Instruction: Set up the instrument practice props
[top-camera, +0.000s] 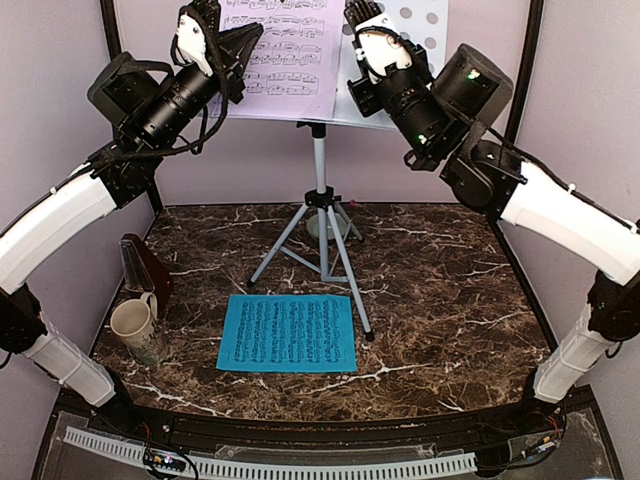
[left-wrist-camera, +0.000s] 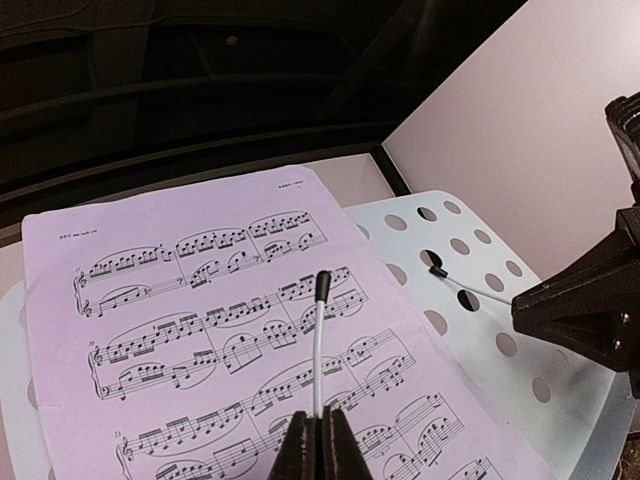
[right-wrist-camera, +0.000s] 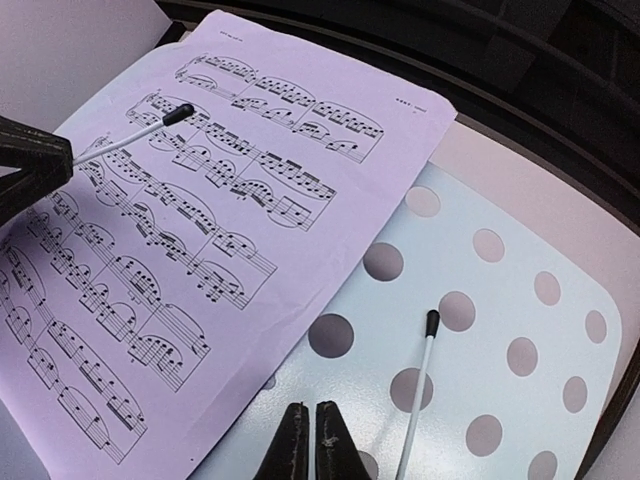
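- The left hand (left-wrist-camera: 320, 432) is up at the music stand (top-camera: 320, 165). Its fingers are pressed together, pinching the foot of the left page wire (left-wrist-camera: 319, 340).
- That wire's black tip lies over the lilac sheet (left-wrist-camera: 200, 300), which rests on the left half of the perforated tray (right-wrist-camera: 540, 420).
- I read this step as pinning the page. The pinch should sit low on the wire, and the wire should swing flat without dragging the paper sideways.
- The blue sheet (top-camera: 288, 333) lies flat on the tabletop (top-camera: 450, 300), just in front of the tripod legs and not yet on the tray. The tray's right half is bare, which looks like its spot.
- The right page wire (right-wrist-camera: 420, 385) lies on that bare half, clear of the lilac sheet.
- The right hand (right-wrist-camera: 308, 437) has its fingers almost pressed together, with nothing visible between them. The wire runs just to their right.
- If that wire is the target, I'd spread the fingers, shift right and close on its foot, gently so the tripod doesn't rock.
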